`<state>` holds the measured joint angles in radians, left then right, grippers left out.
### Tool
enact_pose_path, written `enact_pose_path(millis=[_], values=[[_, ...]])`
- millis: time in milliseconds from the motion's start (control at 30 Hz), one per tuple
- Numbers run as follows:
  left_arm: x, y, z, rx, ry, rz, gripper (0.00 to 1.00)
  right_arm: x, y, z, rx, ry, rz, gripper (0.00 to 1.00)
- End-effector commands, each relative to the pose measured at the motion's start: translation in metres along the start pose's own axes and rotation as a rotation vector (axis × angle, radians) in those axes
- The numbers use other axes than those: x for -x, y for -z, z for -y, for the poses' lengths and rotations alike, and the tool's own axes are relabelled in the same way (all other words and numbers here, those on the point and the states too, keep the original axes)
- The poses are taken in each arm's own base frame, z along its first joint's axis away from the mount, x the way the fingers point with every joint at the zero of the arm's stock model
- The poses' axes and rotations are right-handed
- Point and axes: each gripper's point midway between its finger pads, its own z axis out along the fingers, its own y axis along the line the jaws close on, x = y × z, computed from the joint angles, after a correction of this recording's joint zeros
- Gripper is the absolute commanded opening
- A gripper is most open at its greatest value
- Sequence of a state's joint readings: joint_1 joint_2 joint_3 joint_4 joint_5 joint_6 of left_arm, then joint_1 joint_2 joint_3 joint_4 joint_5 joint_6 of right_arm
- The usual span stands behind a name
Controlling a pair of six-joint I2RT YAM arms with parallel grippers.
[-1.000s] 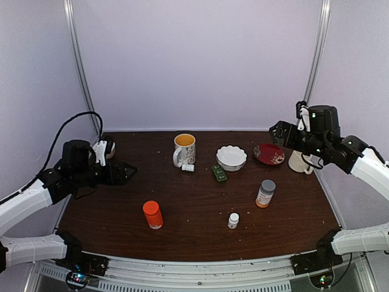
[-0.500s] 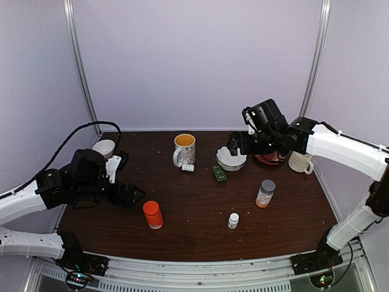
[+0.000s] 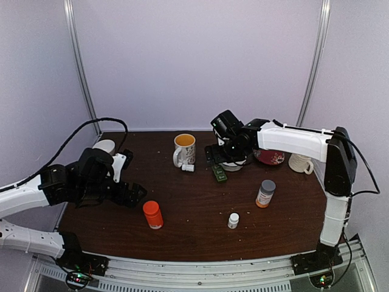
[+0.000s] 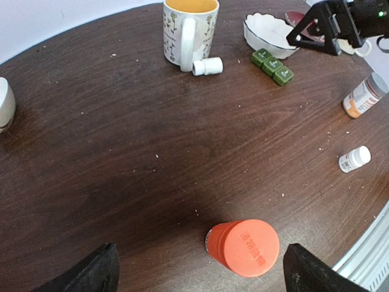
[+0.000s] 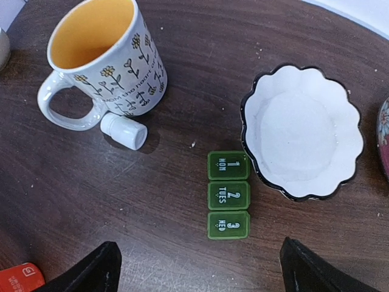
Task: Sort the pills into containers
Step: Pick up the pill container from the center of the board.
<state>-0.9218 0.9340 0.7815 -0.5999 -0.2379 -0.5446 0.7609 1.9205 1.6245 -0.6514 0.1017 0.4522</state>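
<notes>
The table (image 3: 182,213) is dark brown wood grain, flecked with pale crumbs. A metal rail runs along its near edge, and pale walls close in its far edge and sides.

The pill box (image 5: 228,194) lies flat on the far middle of the table. It is a short green plastic strip of three square compartments with their lids down, marked 1 MON, 2 TUES and 3 WED. Its right side is just beside the dark rim of a white scalloped bowl (image 5: 302,131); contact cannot be confirmed. There is bare wood to its left and on its near side.

The right gripper (image 5: 199,255) hangs above the box with its fingers spread wide, holding nothing. The left gripper (image 4: 199,261) is well above the near left of the table, fingers likewise spread and empty, with a smooth orange bottle (image 4: 243,248) standing just in front of it.

A glossy white flower-printed mug (image 5: 103,61), yellow inside, stands left of the box. A small white bottle (image 5: 124,131) lies on its side against the mug's base.

A broad open stretch of table separates the orange bottle from the mug. To the near right, well apart, stand a grey-capped bottle (image 3: 265,193) and a tiny white upright bottle (image 3: 233,220). A red plate (image 3: 269,154) and a cream mug (image 3: 299,163) sit towards the far right edge, and a white bowl (image 3: 104,146) sits at the far left corner.
</notes>
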Motion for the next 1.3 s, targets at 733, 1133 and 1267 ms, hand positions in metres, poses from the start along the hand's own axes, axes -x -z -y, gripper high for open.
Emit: enact_pose_path(millis=[733, 1133, 1267], values=[[0.078, 0.037, -0.046, 0.140, 0.098, 0.244, 0.98, -0.045, -0.091, 0.030, -0.060, -0.075, -0.230, 0.75], [0.095, 0.037, -0.040, 0.134, 0.070, 0.265, 0.97, -0.057, -0.106, 0.034, -0.100, -0.051, -0.265, 0.64], [0.098, 0.038, -0.039, 0.133, 0.073, 0.248, 0.97, -0.058, -0.107, 0.034, -0.116, -0.031, -0.275, 0.59]])
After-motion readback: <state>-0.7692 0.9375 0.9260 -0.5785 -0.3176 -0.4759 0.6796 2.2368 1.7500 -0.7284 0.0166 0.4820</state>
